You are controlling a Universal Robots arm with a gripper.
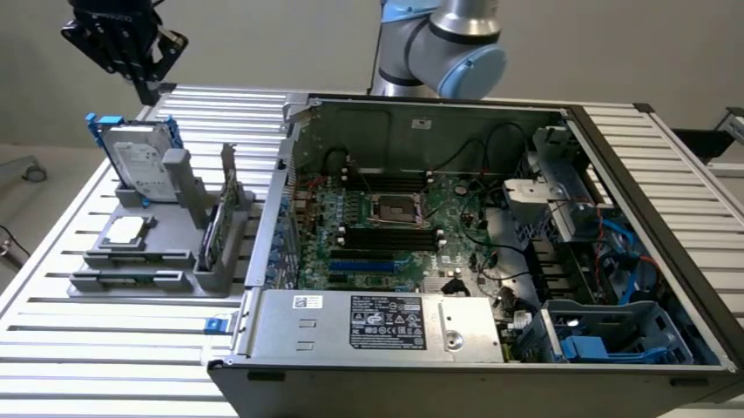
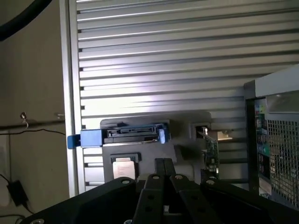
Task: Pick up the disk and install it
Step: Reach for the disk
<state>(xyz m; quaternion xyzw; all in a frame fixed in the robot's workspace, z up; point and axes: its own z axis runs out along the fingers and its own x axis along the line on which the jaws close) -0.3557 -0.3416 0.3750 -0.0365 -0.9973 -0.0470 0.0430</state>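
Exterior view, far left: the pincer (image 1: 149, 85) hangs in the air over the back corner of the bench (image 1: 93, 357). Its fingers are pressed together with nothing between them, and it is well apart from every part.

Below it, slightly right: the disk (image 1: 139, 161) stands on edge in a grey holder (image 1: 139, 279), label face outward, blue carrier framing it. It is untouched. A grey post of the holder sits close against its face. In the wrist view the disk (image 2: 131, 135) shows edge-on, with what looks like its connector side toward the camera. It lies beyond the closed pincer (image 2: 163, 163) and is not quite lined up with it.

Same holder, moving right: a small silver chip (image 1: 125, 228) lies flat in front of the disk, and a card (image 1: 226, 209) stands upright in a slot.

Centre to the exterior view's right: an open computer case (image 1: 430, 122) with its motherboard (image 1: 384, 218) exposed. A cage with blue caddies (image 1: 616, 335) sits at the near right corner, probably the drive bay.

Step in hand, as I judge it: the approach to the pickup. Nothing is grasped and nothing is installed.

A grasp here calls for the fingers to part enough to span the disk's thickness and to centre over its upper edge. The descent should be straight, keeping clear of the post and the chip.
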